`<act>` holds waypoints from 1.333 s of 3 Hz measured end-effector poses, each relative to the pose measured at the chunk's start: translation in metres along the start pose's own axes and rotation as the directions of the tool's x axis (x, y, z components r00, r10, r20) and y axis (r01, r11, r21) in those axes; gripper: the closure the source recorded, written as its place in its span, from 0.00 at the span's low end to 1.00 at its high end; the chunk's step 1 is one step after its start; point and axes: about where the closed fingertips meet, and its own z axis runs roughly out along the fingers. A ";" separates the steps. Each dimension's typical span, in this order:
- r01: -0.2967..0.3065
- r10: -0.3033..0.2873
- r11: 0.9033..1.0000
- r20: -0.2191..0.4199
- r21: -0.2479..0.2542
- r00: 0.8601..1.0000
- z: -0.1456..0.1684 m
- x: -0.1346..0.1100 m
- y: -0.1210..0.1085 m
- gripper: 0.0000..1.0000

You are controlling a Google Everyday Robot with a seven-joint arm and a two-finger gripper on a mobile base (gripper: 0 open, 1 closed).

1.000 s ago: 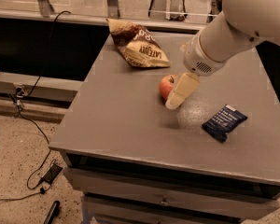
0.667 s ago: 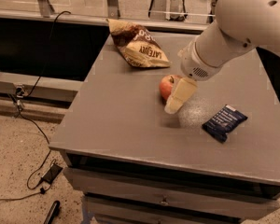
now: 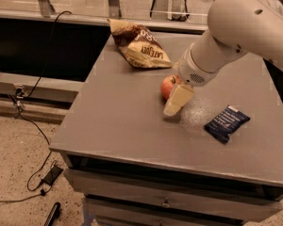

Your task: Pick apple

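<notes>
The apple (image 3: 168,85) is small, round and red-orange and sits on the grey table (image 3: 118,121) near its middle. My gripper (image 3: 177,100) reaches down from the white arm at the upper right and is right against the apple's right side. One cream finger (image 3: 178,99) shows in front of the apple, its tip near the table surface. The apple's right part is hidden behind that finger and the wrist.
A brown and white chip bag (image 3: 139,45) lies at the table's back left. A dark blue snack packet (image 3: 226,123) lies to the right of the gripper. Drawers sit under the table's front edge. Cables trail on the floor at left.
The arm has shifted slightly left and toward the apple, so the finger now covers more of the apple's right side. The apple, bag and packet have not moved.
</notes>
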 end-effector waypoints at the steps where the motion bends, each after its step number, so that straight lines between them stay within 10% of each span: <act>1: 0.000 0.000 1.000 -0.018 -0.007 1.000 0.006 0.005 -0.002 0.42; 4: 0.002 -0.003 1.000 0.104 0.008 0.995 -0.056 -0.016 -0.020 1.00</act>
